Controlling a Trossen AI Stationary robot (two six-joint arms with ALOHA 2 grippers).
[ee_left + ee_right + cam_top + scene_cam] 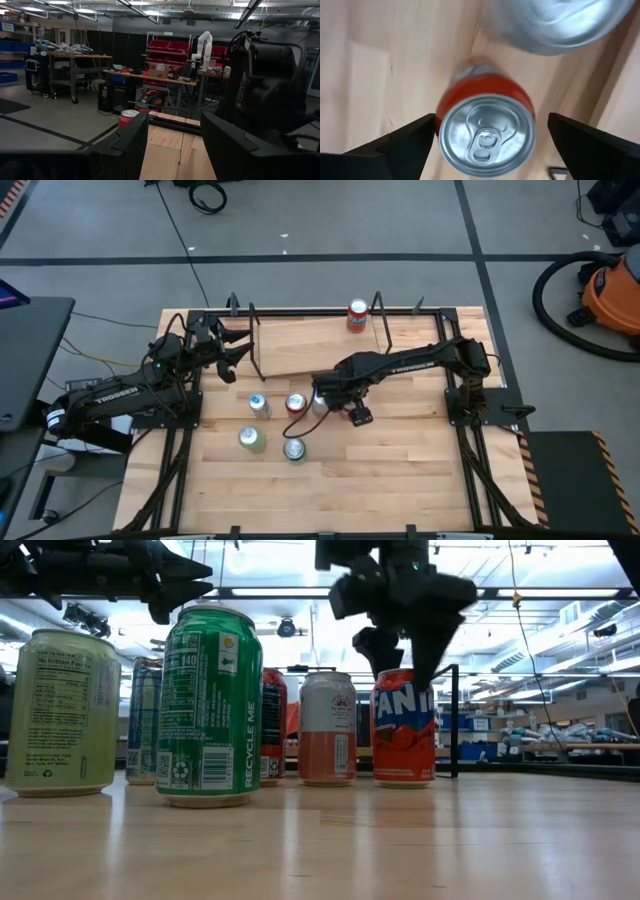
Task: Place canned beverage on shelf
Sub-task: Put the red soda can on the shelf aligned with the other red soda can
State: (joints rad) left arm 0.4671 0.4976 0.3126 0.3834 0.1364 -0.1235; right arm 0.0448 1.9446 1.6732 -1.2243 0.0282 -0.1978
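My right gripper (318, 395) hangs open, pointing down over a cluster of cans mid-table. In the right wrist view its fingers (395, 150) stand on either side of a red can's silver top (487, 132) without touching it; a silver can (560, 20) stands close beside. The red can (296, 404) stands upright on the table. The shelf (310, 345) is a pale board with black rod uprights at the table's far side. Another red can (358, 315) stands at its right end. My left gripper (240, 345) is open and empty by the shelf's left end.
A blue-white can (259, 405), a pale green can (251, 439) and a green can (294, 449) stand upright near the red one. In the low view the green can (210, 705) is nearest. The board left of its red can is bare.
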